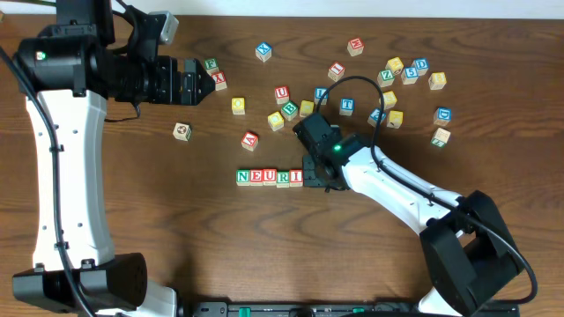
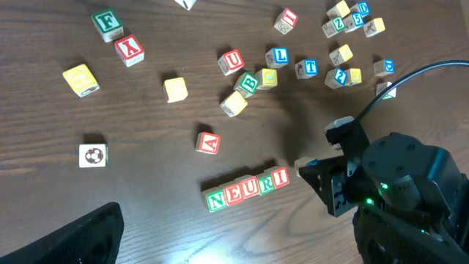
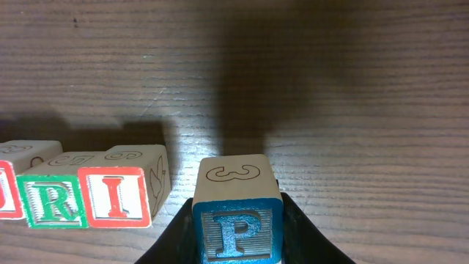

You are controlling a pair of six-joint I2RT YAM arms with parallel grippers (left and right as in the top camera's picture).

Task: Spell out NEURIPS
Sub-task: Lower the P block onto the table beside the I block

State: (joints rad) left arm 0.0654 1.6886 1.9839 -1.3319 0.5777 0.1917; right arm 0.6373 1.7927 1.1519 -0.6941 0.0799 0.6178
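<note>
While the right gripper (image 1: 315, 171) is clamping the blue P cube (image 3: 238, 233) between its two fingers (image 3: 174, 238), it is keeping the block low and just right of the red I cube (image 3: 113, 196). A narrow gap is showing between them. The P is facing the same way as the row's letters, so this is looking like the sixth-letter placement. The NEURI row (image 1: 269, 177) is sitting mid-table with its cubes touching side to side, which is leaving the open end on the right for P and then S. The left gripper (image 1: 201, 81) is hanging wide apart with nothing in it, parked well away near the F cube (image 2: 107, 22) and X cube (image 2: 129, 50), probably staying clear of the working arm. The loose cubes (image 1: 397, 88) are lying scattered behind the row. The right arm is hiding the P cube in the overhead view and part of it in the left wrist view. The right wrist view is cropping off the cube's bottom edge, so I cannot tell whether it is touching the table (image 1: 176, 238). An S cube is proving hard to pick out, since the far letters are reading too small.
</note>
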